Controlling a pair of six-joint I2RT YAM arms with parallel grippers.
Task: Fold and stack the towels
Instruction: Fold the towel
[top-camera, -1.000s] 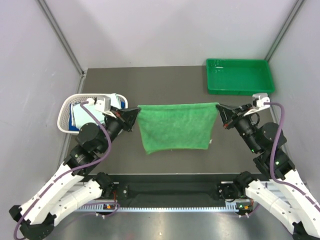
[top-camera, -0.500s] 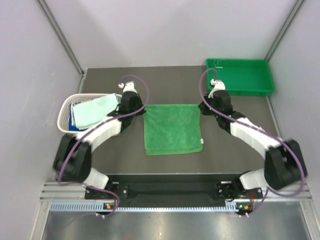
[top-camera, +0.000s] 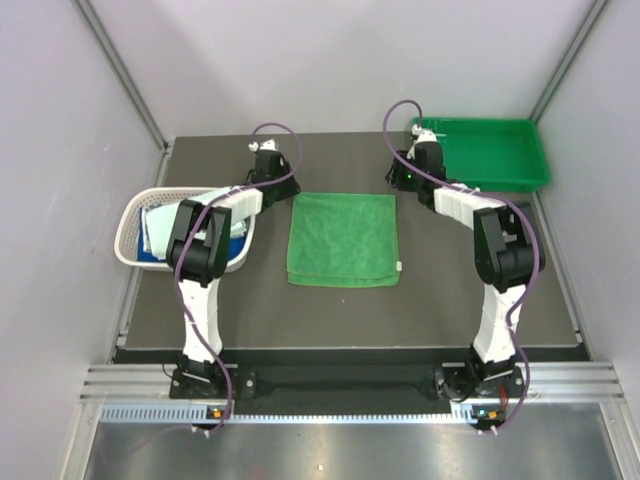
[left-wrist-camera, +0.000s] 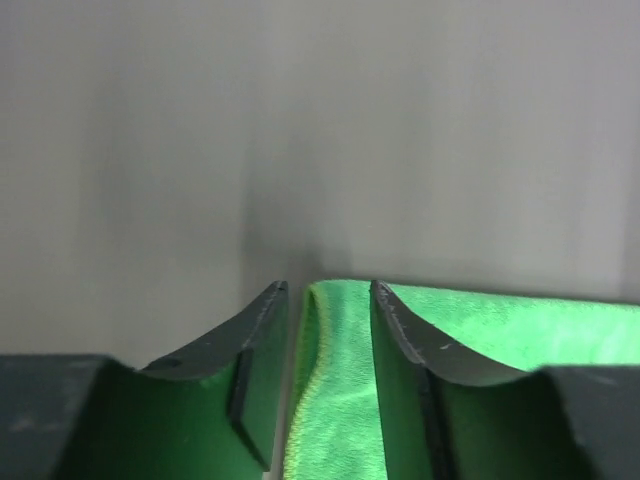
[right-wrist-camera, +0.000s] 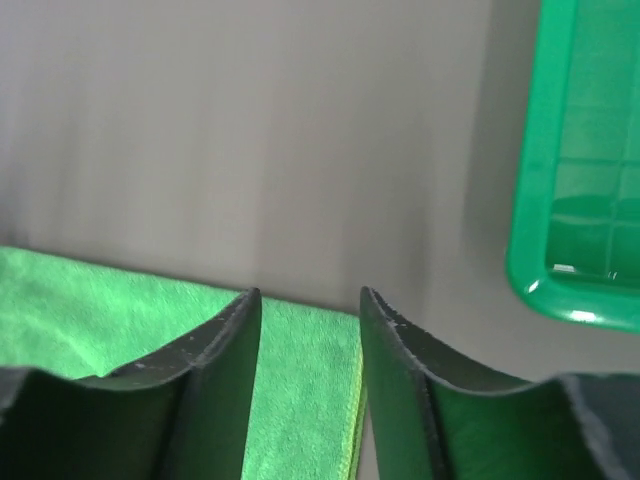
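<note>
Colours as I see them from my desk:
- towel (top-camera: 342, 238), between my two pincers: plain bright green, with a yellower edge seam.
- tray (right-wrist-camera: 560, 200), right of the right pincer (right-wrist-camera: 310, 295): glossy green.
- basket (top-camera: 124, 235), left of the left pincer (left-wrist-camera: 328, 290): white lattice, holding a pale mint cloth (top-camera: 158, 222) and a royal blue cloth (top-camera: 150, 252).
- Pincer fingers: black.
- table (top-camera: 450, 290): dark grey.

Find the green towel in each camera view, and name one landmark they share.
Top view: green towel, flat in the middle of the table.
Left wrist: towel at bottom right.
Right wrist: towel at bottom left.
Shared landmark: the towel's far edge against the grey table.
</note>
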